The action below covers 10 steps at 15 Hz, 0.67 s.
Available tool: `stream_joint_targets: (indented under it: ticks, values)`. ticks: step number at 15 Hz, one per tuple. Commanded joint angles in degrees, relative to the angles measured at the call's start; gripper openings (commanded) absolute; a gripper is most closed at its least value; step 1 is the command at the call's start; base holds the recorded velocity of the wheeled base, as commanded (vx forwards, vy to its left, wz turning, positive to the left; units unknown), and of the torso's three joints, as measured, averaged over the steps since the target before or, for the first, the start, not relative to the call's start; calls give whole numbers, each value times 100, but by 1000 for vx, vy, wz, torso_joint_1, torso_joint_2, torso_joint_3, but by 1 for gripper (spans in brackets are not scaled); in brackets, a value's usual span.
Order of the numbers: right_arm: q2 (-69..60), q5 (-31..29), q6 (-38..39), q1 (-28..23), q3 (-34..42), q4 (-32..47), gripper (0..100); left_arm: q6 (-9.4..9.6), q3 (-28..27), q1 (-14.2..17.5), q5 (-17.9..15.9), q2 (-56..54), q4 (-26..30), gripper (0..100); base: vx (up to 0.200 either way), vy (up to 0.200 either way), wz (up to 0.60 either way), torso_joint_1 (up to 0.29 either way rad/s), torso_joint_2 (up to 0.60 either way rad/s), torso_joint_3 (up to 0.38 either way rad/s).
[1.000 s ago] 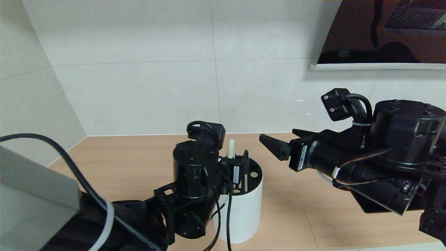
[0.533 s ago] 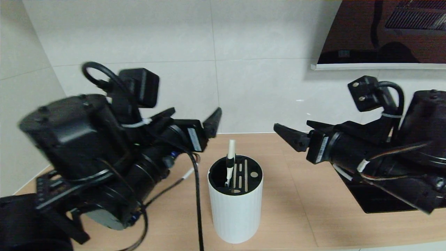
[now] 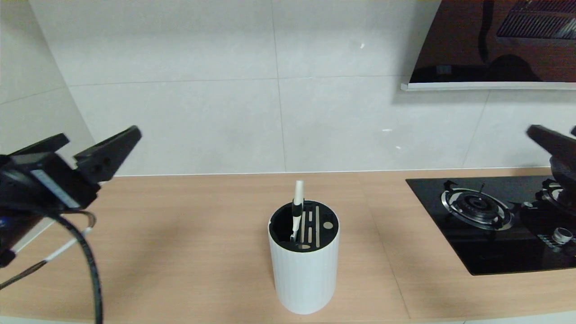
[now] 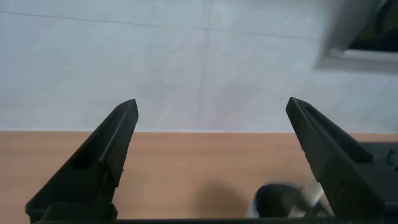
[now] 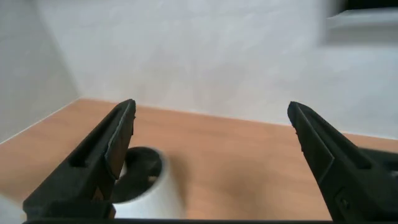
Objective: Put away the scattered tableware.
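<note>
A white ribbed cylindrical holder with a black slotted top (image 3: 306, 270) is stood upright on the light wooden surface (image 3: 180, 234), towards 6 o'clock in the head view. A slim utensil with a white handle and a black band (image 3: 297, 198) is lodged upright in the large opening at the 9 o'clock side of the holder's top, with the handle tip raised above the rim. The left tool (image 3: 99, 135) is held in the air at 9 o'clock, well apart from the holder, with its two black fingers spread wide. The right tool (image 5: 211, 109) is likewise spread wide. One of its fingers (image 3: 546, 139) is seen at 3 o'clock, above a black glass gas hob (image 3: 490, 256) set into the surface. A dark glossy range hood (image 3: 495, 40) is mounted at 1 o'clock on the white tiled wall (image 3: 180, 112).
</note>
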Motion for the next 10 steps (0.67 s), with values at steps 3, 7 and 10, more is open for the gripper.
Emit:
stream_joint_targets:
  ticks: [3, 7, 10]
  values:
    - [-3303, 25, -671, -1551, 132, 2451, 100, 9, 127, 1088, -87, -2994, 2524, 100, 0, 0, 0, 0, 0, 0]
    - [-4973, 34, -917, -1674, 123, 4042, 100, 44, 144, 1826, -570, -4708, 4115, 100, 0, 0, 0, 0, 0, 0]
    - [-5078, 104, -715, -2439, 132, 4095, 100, 247, 285, 2362, -737, -5508, 4607, 100, 0, 0, 0, 0, 0, 0]
